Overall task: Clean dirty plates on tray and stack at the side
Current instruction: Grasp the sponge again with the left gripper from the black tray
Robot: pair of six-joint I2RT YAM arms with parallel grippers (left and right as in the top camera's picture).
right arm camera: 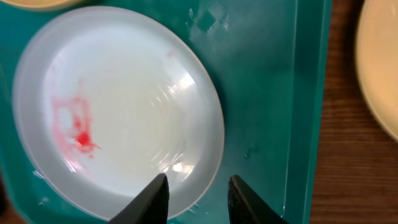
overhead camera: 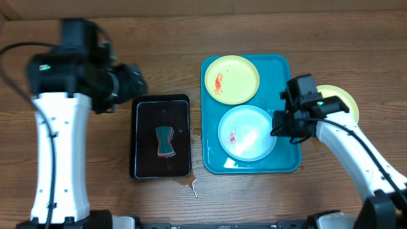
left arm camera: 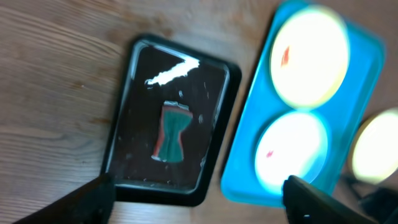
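Hangs right jaws slightly parted over the edge of the light-blue-rimmed plate (overhead camera: 248,131) on the turquoise tray (overhead camera: 213,159), holds left jaws spread wide near the black tray (overhead camera: 143,162).

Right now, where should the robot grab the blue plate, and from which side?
By its rim on the right arm's side, coming down from above. The blue plate lies flat in the tray, so only its thin raised edge can be pinched. Bare tray floor beside that edge leaves room for a finger, and the right gripper hovers there, jaws apart.
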